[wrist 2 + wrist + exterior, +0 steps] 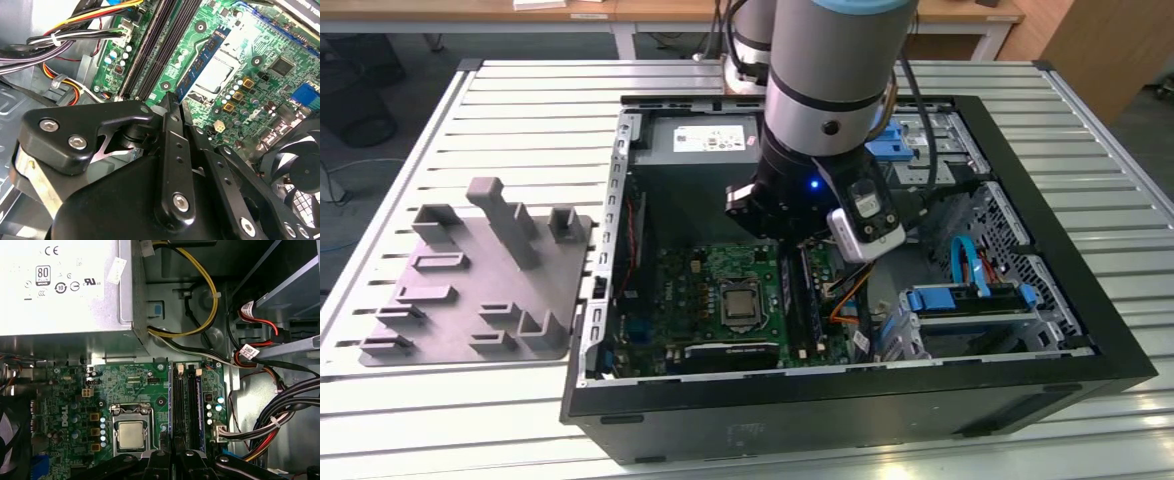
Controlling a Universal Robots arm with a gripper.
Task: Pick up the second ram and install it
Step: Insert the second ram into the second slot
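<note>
The gripper [172,102] is down inside the case [1067,370], fingers pinched together on the ram [204,64], which stands on edge over the board's [135,385] slots [186,405] beside the processor [131,434].

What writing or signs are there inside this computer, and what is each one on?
Power supply label: a row of round and boxed certification symbols; no sentence to quote.
Cable tag: print too small to read.
Circuit board: a white logo and tiny part markings, too small to read reliably.
</note>
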